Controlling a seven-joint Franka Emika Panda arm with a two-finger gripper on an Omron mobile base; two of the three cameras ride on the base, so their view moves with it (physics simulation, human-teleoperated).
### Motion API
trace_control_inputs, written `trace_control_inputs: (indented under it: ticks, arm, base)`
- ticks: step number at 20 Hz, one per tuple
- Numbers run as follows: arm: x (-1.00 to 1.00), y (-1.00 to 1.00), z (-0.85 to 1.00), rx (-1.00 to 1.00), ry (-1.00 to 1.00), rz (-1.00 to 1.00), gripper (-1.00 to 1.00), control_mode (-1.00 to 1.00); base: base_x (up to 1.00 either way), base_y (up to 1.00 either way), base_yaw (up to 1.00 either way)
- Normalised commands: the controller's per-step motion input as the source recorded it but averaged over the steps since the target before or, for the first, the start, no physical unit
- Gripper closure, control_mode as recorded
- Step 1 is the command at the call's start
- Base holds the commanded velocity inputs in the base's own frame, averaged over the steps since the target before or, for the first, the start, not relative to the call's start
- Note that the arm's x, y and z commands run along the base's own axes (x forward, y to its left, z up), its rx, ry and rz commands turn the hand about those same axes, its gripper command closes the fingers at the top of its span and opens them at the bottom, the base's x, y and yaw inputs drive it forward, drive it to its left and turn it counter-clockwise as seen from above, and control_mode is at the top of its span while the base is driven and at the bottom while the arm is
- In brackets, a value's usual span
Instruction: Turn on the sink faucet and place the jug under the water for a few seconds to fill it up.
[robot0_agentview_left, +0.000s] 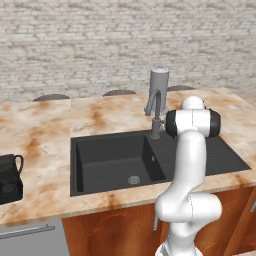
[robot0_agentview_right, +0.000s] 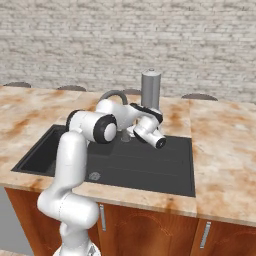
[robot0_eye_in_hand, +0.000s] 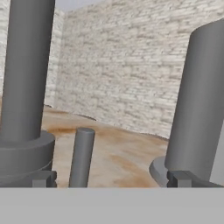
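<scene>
The grey sink faucet (robot0_agentview_left: 154, 108) stands behind the black sink (robot0_agentview_left: 107, 160), its arched spout (robot0_agentview_right: 114, 95) over the basin. In the hand view, the faucet's upright (robot0_eye_in_hand: 26, 70) rises at the left and its small lever (robot0_eye_in_hand: 82, 157) stands between my fingertips (robot0_eye_in_hand: 43, 179). My gripper (robot0_eye_in_hand: 113, 180) is open, close around the lever, not touching it. The black jug (robot0_agentview_left: 10, 177) sits on the counter far to the left, apart from the arm. The water is out of view.
A taller plain grey cylinder (robot0_agentview_left: 159, 80) stands right beside the faucet, near my hand (robot0_agentview_right: 149, 127). The draining board (robot0_agentview_left: 222, 156) lies right of the basin, the drain (robot0_agentview_left: 133, 180) at its front. A brick wall (robot0_agentview_left: 75, 45) backs the marble counter (robot0_agentview_left: 45, 135).
</scene>
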Motion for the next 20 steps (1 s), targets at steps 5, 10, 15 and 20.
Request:
trace_control_inputs:
  ticks: [5,10,15,20]
  arm:
    - [0.17,0.0,-0.16,0.0,0.0,0.0,-1.0,-1.0]
    - [0.06,0.1,0.0,0.0,0.0,0.0,-1.0,-1.0]
    - [0.08,0.05,-0.01,0.0,0.01,0.0,1.0,-1.0]
    - [0.08,0.05,-0.01,0.0,0.03,-0.01,1.0,-1.0]
  base:
    - [0.0,0.0,0.0]
    - [0.0,0.0,0.0]
    - [0.0,0.0,0.0]
    - [0.0,0.0,0.0]
